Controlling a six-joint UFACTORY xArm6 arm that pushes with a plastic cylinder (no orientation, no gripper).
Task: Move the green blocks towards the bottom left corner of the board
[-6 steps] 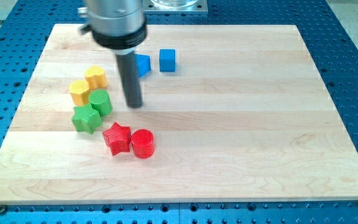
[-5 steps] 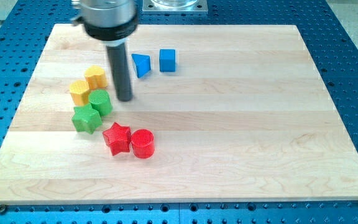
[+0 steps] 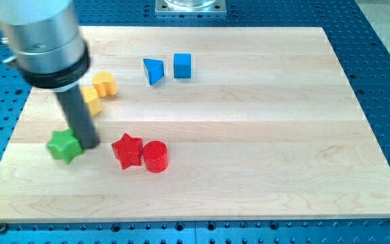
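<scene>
One green block only is visible to me, a green star, lying low at the view's left of the board, not yet in the bottom left corner. The rod stands right beside it, and the tip is at the star's right edge, touching it as far as I can judge. This tool has nothing that opens or closes; it is a plain rod that holds nothing and can only push from the side. I think it stands on the right side because a push from there sends the star to the left. To bring it also downward, the tip would need to come more from above.

If a second green block exists, the rod may hide it; I cannot tell.

Behind the rod are two yellow blocks, one partly covered. Just right of the tip lie a red star and a red cylinder, touching each other. Near the top are a blue wedge and a blue cube, well apart from the work.
</scene>
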